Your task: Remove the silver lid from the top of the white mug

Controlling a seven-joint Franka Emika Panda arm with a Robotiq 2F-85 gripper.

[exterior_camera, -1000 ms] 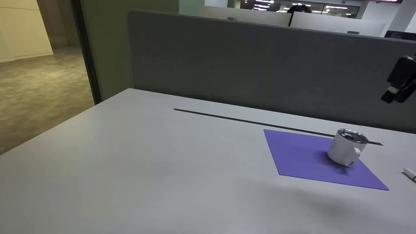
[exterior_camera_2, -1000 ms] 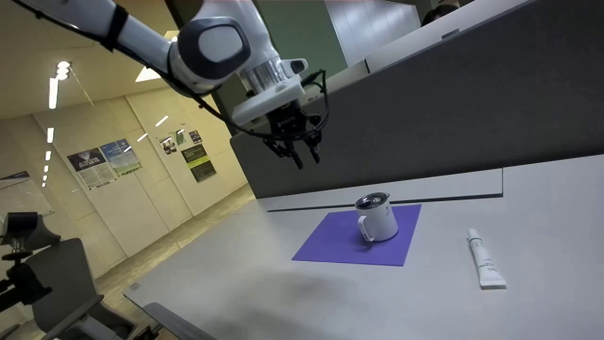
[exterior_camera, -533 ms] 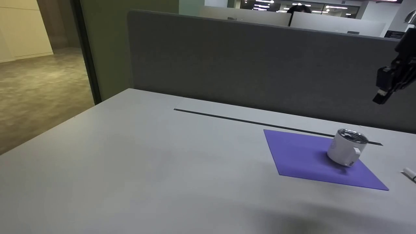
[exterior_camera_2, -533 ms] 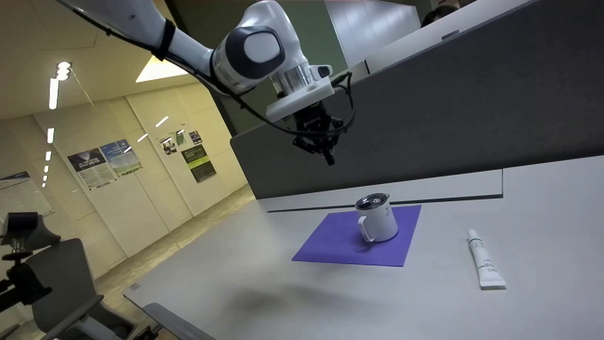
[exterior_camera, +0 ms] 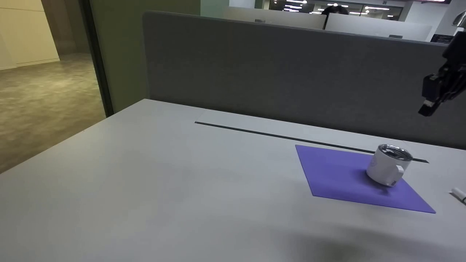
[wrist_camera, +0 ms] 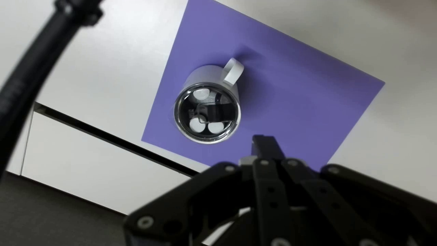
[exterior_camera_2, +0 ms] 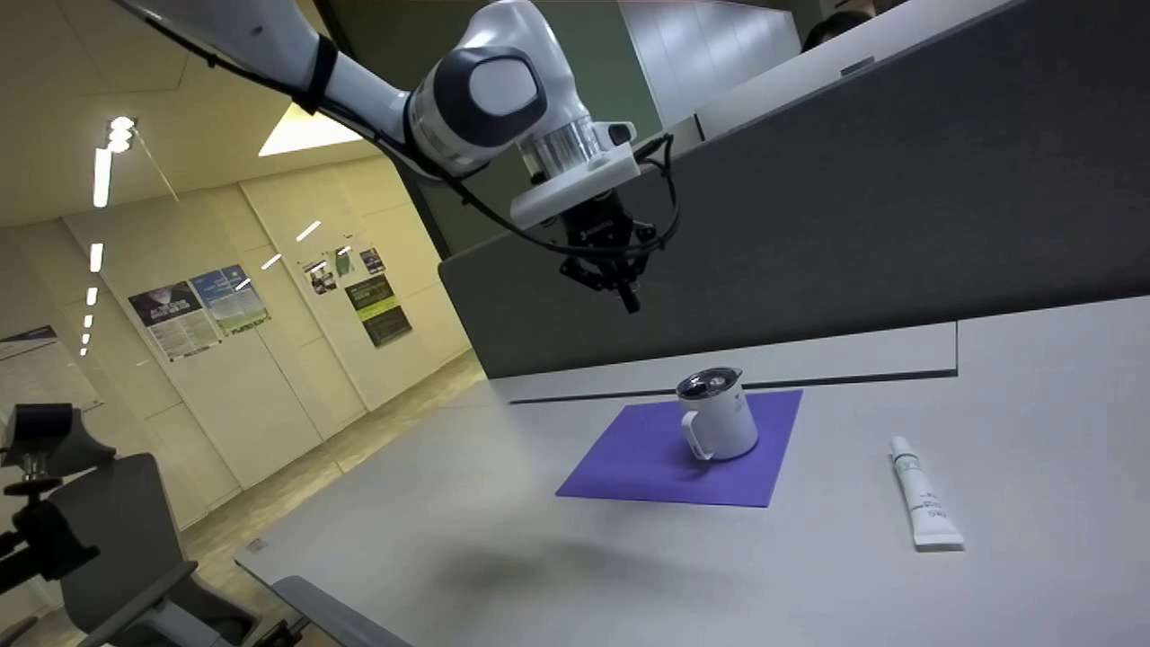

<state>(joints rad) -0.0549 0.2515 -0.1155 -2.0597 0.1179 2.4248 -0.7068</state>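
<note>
The white mug stands upright on the purple mat, in both exterior views (exterior_camera: 385, 170) (exterior_camera_2: 724, 427) and in the wrist view (wrist_camera: 208, 73). The silver lid sits on its top as a shiny round rim with a dark, glossy middle (exterior_camera: 395, 152) (exterior_camera_2: 707, 383) (wrist_camera: 209, 112). A dark tab lies across the lid in the wrist view. The mug's handle points away from the gripper in that view. My gripper is shut with nothing between its fingertips (wrist_camera: 268, 141). It hangs in the air well above the mat, apart from mug and lid, in both exterior views (exterior_camera: 426, 110) (exterior_camera_2: 630, 301).
The purple mat (exterior_camera: 335, 174) lies on the white table (exterior_camera: 164, 182). A white tube (exterior_camera_2: 925, 499) lies on the table beside the mat. A dark slot (exterior_camera_2: 853, 378) runs behind the mat, and a grey partition (exterior_camera_2: 853, 225) stands along the table's back edge.
The gripper has gone from open to shut, and the arm has moved to the right in an exterior view, nearer the mug, then almost stopped. The mug and lid have not moved.
</note>
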